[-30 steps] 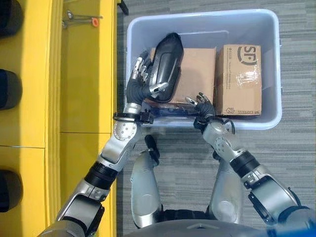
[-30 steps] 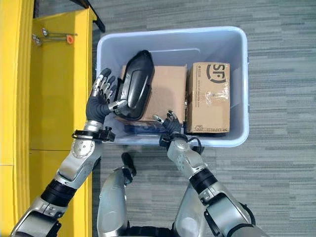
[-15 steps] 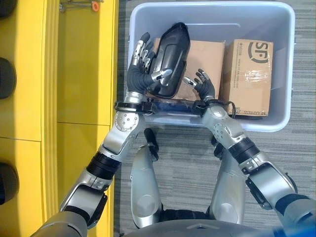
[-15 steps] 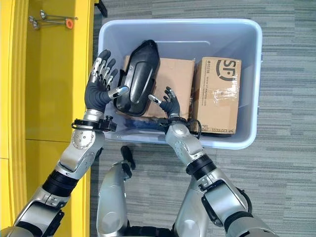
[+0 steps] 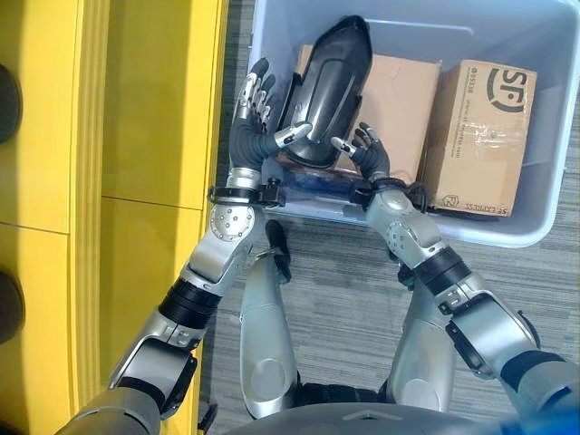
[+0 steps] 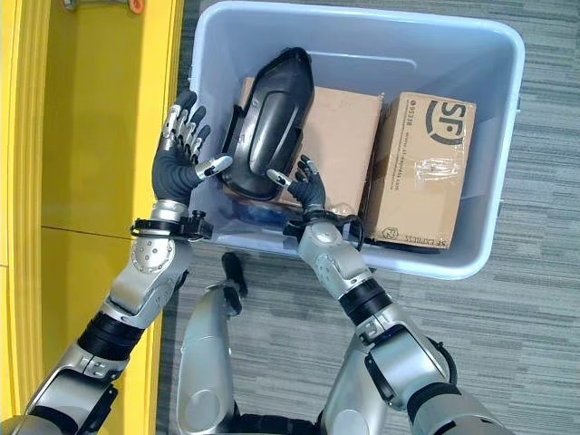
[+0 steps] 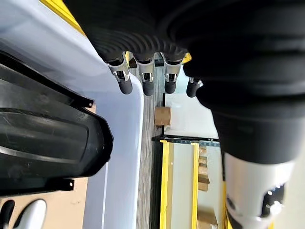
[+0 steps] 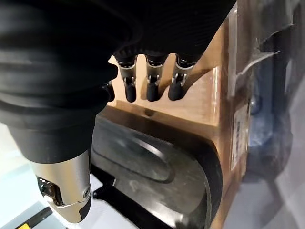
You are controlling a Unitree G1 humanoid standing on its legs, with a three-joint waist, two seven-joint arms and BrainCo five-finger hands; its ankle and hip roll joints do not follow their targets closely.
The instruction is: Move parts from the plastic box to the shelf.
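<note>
A long black moulded part leans on a brown cardboard box inside the pale blue plastic box. My left hand is open at the box's left wall, fingers straight, its thumb against the part's near left edge. My right hand is open inside the box, with its thumb tip at the part's near right edge. In the right wrist view the part lies just past the straight fingers, in front of the cardboard box. The left wrist view has the part beside the box wall.
A second, taped cardboard box fills the right side of the plastic box. The yellow shelf runs along the left, close to the plastic box. Grey carpet lies round the box.
My right hand has moved from the box's front rim up and left to the black part's near right edge. The camera has shifted; the left hand stays at the part.
</note>
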